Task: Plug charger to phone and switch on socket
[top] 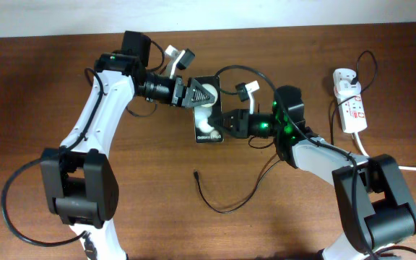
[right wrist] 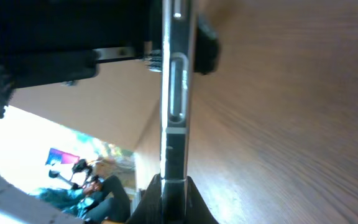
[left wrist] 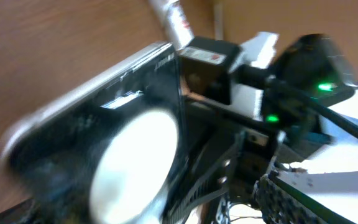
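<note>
The phone (top: 208,121) is a black slab with a bright light spot on its glossy screen. My right gripper (top: 227,124) is shut on its right edge. In the right wrist view the phone (right wrist: 174,112) stands edge-on between the two fingers (right wrist: 174,186). My left gripper (top: 195,94) is at the phone's top end. In the blurred left wrist view the phone (left wrist: 114,143) lies between its open fingers (left wrist: 250,196). The charger cable's black plug tip (top: 196,173) lies loose on the table below the phone. The white socket strip (top: 351,107) lies at the far right.
The thin black charger cable (top: 226,208) loops across the wooden table (top: 63,79) in front of the phone and runs under the right arm. A thick white cord (top: 363,148) leaves the socket towards the right edge.
</note>
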